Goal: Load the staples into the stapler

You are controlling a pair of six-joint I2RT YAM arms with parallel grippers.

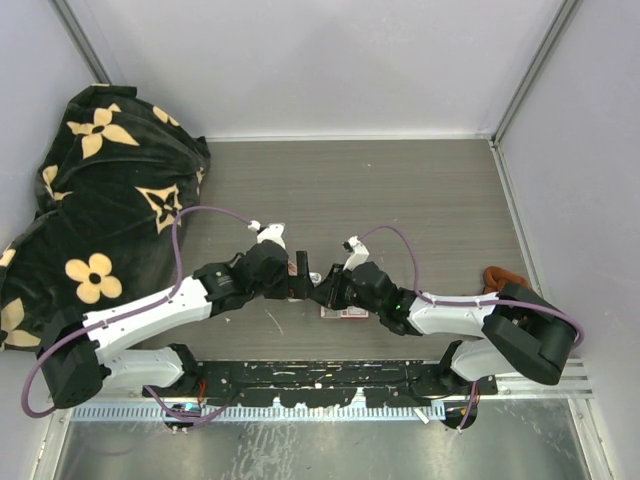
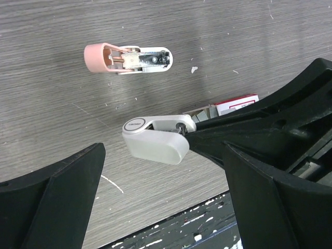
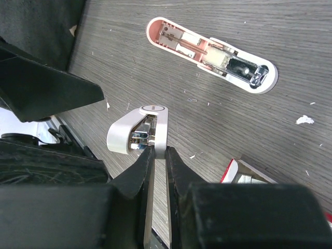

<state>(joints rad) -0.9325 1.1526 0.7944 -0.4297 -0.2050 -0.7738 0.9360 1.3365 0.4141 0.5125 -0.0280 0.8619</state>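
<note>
A small white stapler [image 3: 139, 129] hangs just above the wooden table with its top swung open. My right gripper [image 3: 158, 150] is shut on its thin lower arm. In the left wrist view this same stapler [image 2: 155, 141] lies between the tips of my left gripper [image 2: 164, 174], which is wide open and touches nothing. A second stapler [image 2: 127, 58], white with a pink end, lies opened flat on the table farther off; the right wrist view also shows this pink-ended stapler [image 3: 212, 54]. The staples box [image 2: 236, 105], red and white, rests on the table under the right arm, partly hidden.
A black cloth with cream flowers [image 1: 100, 200] is piled at the left side. A brown object [image 1: 500, 278] lies by the right wall. Small white scraps [image 3: 304, 120] dot the table. A black rail [image 1: 320, 378] runs along the near edge.
</note>
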